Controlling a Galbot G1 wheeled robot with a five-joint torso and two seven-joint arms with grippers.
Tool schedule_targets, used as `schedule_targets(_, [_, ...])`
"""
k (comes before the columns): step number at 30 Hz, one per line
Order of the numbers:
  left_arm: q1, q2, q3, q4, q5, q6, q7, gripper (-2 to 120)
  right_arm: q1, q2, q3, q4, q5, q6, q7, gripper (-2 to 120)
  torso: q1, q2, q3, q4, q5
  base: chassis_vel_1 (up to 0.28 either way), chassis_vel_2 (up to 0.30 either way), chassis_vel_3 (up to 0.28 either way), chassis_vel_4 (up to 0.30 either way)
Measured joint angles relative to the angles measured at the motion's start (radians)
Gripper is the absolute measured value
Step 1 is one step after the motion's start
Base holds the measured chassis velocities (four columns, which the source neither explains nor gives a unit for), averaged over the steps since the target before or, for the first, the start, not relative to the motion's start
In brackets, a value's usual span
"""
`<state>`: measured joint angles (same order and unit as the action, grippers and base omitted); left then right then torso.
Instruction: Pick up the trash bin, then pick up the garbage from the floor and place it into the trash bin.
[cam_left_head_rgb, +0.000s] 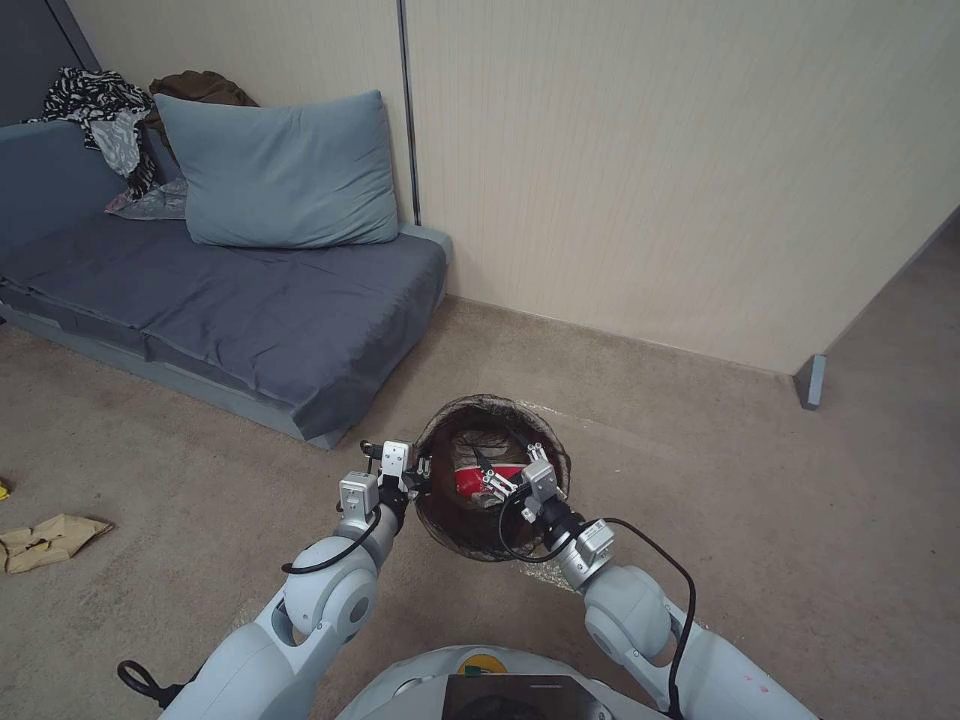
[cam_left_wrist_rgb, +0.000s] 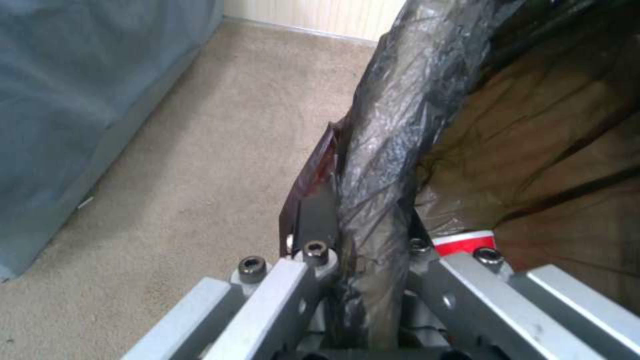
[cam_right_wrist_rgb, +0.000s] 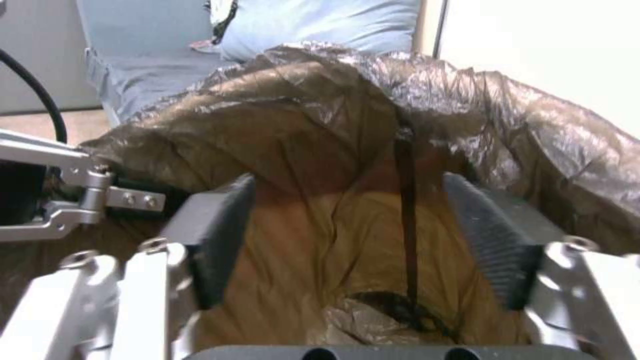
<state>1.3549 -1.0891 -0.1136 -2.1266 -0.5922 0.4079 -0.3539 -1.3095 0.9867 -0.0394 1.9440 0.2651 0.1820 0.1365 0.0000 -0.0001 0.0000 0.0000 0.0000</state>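
Right gripper (cam_right_wrist_rgb: 353, 245), jaws apart, empty, poised over trash bin (cam_left_head_rgb: 447, 520) mouth. Left gripper (cam_left_wrist_rgb: 363, 260) clamped on bin's bagged rim, bin near robot. Red-and-white cup (cam_left_head_rgb: 482, 478) already inside. Crumpled brown paper bag (cam_left_head_rgb: 50, 540) on carpet floor (cam_left_head_rgb: 200, 470) beside sofa (cam_left_head_rgb: 220, 300), not yet collected.

Dark brown-black liner on the trash bin (cam_left_head_rgb: 492, 478), translucent amber inside; red-and-white cup (cam_left_head_rgb: 478, 478) within. Beige-brown floor (cam_left_head_rgb: 700, 450) around the bin. Behind the bin, slate-blue sofa (cam_left_head_rgb: 250, 310) with paler blue pillow (cam_left_head_rgb: 280, 170), black-and-white patterned cloth (cam_left_head_rgb: 95, 105). Left of the bin, crumpled tan paper bag (cam_left_head_rgb: 50, 540).
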Motion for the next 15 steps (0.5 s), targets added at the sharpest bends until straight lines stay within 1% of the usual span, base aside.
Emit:
schedule_targets(1, [0.0,0.0,0.0,0.0,0.0,0.0,0.0,3,-0.001,0.0,0.001,0.004,0.001,0.0,0.0,78,0.0,0.0,0.0,0.0,0.0,0.0,0.0,0.0,0.0])
schedule_targets(2, [0.0,0.0,0.0,0.0,0.0,0.0,0.0,3,-0.001,0.0,0.001,0.004,0.001,0.0,0.0,78,0.0,0.0,0.0,0.0,0.0,0.0,0.0,0.0,0.0])
schedule_targets(4, [0.001,0.001,-0.002,0.002,0.0,-0.001,0.0,3,-0.005,0.001,0.006,0.025,0.012,0.001,-0.004,91,0.0,0.0,0.0,-0.0001,0.0,0.0,0.0,0.0,0.0])
schedule_targets(5, [0.001,0.001,-0.002,0.002,0.0,-0.001,0.0,3,-0.005,0.001,0.006,0.025,0.012,0.001,-0.004,91,0.0,0.0,0.0,-0.0001,0.0,0.0,0.0,0.0,0.0])
schedule_targets(7, [0.001,0.001,-0.004,0.005,0.0,-0.002,0.0,3,-0.013,-0.002,0.028,0.071,0.048,0.009,-0.03,98,0.0,0.0,0.0,0.0,0.0001,0.0,0.0,0.0,0.0])
schedule_targets(8, [0.001,0.001,-0.004,0.005,0.0,-0.002,0.0,3,-0.013,-0.002,0.028,0.071,0.048,0.009,-0.03,98,0.0,0.0,0.0,0.0,0.0001,0.0,0.0,0.0,0.0])
schedule_targets(10, [0.001,0.001,-0.008,0.006,0.0,-0.003,0.0,3,-0.026,-0.008,0.081,0.142,0.099,0.013,-0.053,100,0.0,0.0,0.0,0.0,0.0,0.0,0.0,0.0,0.0])
schedule_targets(11, [0.001,0.001,-0.008,0.006,0.0,-0.003,0.0,3,-0.026,-0.008,0.081,0.142,0.099,0.013,-0.053,100,0.0,0.0,0.0,0.0,0.0,0.0,0.0,0.0,0.0])
schedule_targets(13, [0.004,0.001,-0.014,0.006,0.0,-0.004,0.0,3,-0.044,-0.013,0.154,0.214,0.136,0.002,-0.047,100,0.0,0.0,0.0,-0.0001,0.0,0.0,0.0,0.0,0.0])
schedule_targets(15, [0.008,0.0,-0.02,0.005,0.002,-0.006,0.002,3,-0.057,-0.014,0.202,0.252,0.156,-0.018,-0.022,100,0.0,0.0,0.0,0.0,0.0,0.0,0.0,0.0,0.0])
